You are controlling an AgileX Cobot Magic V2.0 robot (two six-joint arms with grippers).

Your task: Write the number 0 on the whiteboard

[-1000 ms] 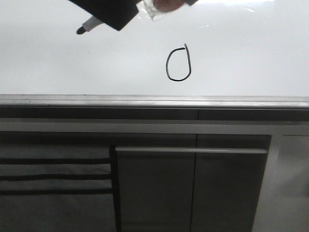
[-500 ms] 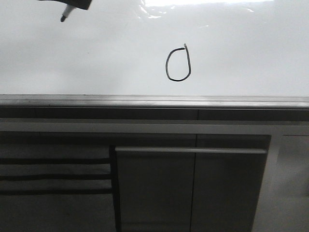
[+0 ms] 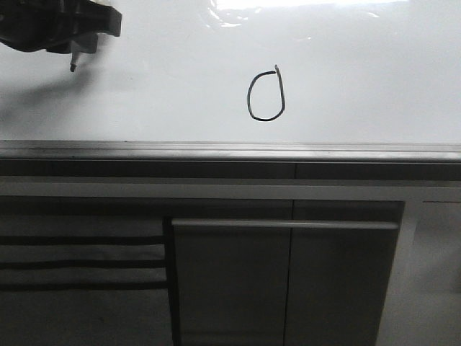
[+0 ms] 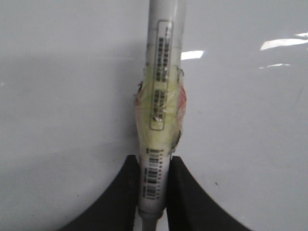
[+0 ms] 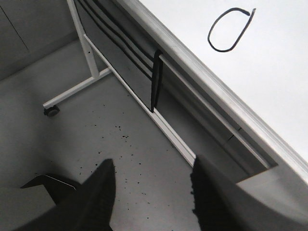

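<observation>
Left gripper [image 3: 61, 25] at whiteboard's [image 3: 144, 86] upper left, fingers clamped on white marker [image 4: 161, 96], tip off surface. Number 0 [image 3: 266, 94] mid-board, closed loop above grey edge rail [image 3: 230, 150]. Right gripper [image 5: 151, 192] spread wide, holding nothing, over speckled floor [image 5: 139, 159].

front view facing whiteboard [image 3: 360, 65], right wrist oblique, both share number 0 [image 3: 266, 95]

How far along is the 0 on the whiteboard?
Done: the number 0 is drawn on the whiteboard, a closed black loop with a short tail at its upper right. In hand: the left gripper grips the marker, its tip off to the far left of the loop. The right gripper is open and empty. Left: apparently nothing but parking the marker.
</observation>
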